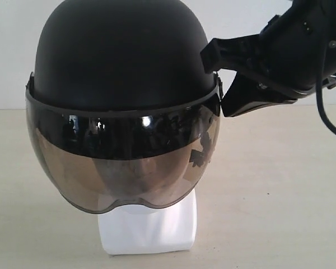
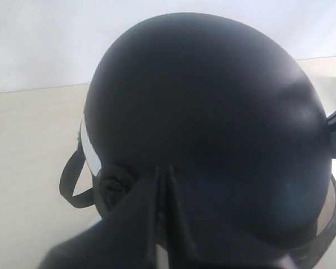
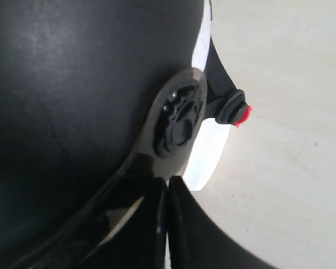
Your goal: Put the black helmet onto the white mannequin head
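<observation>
Open room, left: the bench [image 1: 22, 185] lies bare to the left of the helmet, and the far wall stands behind it. No edge of the bench shows on this side.
Left pincer [image 2: 163, 174]: fingers are closed together with only a thin slit between them. Nothing shows in the slit. The tips lie against the lower shell. It is hidden in the exterior view.
Chin strap [image 2: 70, 179]: soft webbing that hangs in a loose loop below the rim. It is likely to snag, so do not grip it.
Black helmet [image 1: 120, 50]: seated over the white mannequin head and covering it down past the chin. The shell looks stiff, matte and domed, so a closed pincer probably slides on it. The lower rim is judged the best hold.
Visor [image 1: 123, 162]: a thin, tinted, curved sheet that probably scratches and flexes. Avoid loading it.
White mannequin head [image 1: 148, 230]: only the neck and base show below the visor. The base is narrow under a wider load, so a sideways push may tip it.
Visor pivot [image 3: 176, 120]: a raised knob on the right side of the helmet, with a red buckle [image 3: 243, 115] near it.
Right pincer [image 3: 168, 185]: fingers are shut and hold nothing. The tips sit just beside the visor edge, by the pivot.
Open room, right: the bench is bare, so withdrawal to the right is unobstructed.
</observation>
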### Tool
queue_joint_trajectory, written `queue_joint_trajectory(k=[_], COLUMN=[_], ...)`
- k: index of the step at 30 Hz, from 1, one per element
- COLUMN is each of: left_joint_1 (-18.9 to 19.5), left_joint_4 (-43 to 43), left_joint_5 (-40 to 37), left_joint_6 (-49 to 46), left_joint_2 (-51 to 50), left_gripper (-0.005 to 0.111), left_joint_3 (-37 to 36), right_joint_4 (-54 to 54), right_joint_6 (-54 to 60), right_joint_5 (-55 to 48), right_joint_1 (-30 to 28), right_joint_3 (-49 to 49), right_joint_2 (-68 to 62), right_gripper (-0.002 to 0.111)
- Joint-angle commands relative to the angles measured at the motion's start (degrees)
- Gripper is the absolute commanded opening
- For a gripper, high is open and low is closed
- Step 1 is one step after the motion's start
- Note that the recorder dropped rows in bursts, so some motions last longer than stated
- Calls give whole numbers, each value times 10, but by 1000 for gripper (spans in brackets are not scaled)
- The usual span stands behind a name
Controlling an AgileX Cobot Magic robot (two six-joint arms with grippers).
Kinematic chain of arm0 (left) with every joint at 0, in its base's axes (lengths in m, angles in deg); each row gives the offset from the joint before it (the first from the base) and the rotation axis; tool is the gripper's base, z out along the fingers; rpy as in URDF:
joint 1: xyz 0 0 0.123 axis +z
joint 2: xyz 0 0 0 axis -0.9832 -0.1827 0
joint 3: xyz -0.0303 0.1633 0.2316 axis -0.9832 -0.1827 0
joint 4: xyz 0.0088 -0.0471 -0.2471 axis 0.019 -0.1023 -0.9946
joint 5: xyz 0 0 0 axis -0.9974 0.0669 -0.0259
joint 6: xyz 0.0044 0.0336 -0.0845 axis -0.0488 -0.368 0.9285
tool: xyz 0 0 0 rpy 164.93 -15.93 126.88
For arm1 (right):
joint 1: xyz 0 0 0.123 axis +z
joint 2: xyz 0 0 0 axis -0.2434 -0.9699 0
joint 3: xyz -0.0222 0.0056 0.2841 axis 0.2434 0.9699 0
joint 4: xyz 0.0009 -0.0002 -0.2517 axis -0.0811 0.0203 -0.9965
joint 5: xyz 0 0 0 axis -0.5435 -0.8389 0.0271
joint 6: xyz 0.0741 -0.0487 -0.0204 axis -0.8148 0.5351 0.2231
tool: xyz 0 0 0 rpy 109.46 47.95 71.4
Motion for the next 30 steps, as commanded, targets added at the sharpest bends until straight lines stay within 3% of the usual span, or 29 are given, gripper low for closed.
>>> queue_joint_trajectory(k=[1, 15, 30], left_joint_1=[-5, -5, -5], left_joint_4=[-4, -4, -4], left_joint_5=[-5, -14, -15], left_joint_6=[5, 5, 13], left_joint_2=[8, 8, 13], left_gripper=[4, 4, 4], left_joint_3=[0, 0, 0], right_joint_4=[-1, -11, -112], right_joint_6=[-18, -41, -92], right_joint_5=[15, 31, -10], right_joint_1=[10, 10, 10], right_joint_3=[0, 0, 0], right_joint_2=[10, 41, 126], right_gripper=[0, 0, 0])
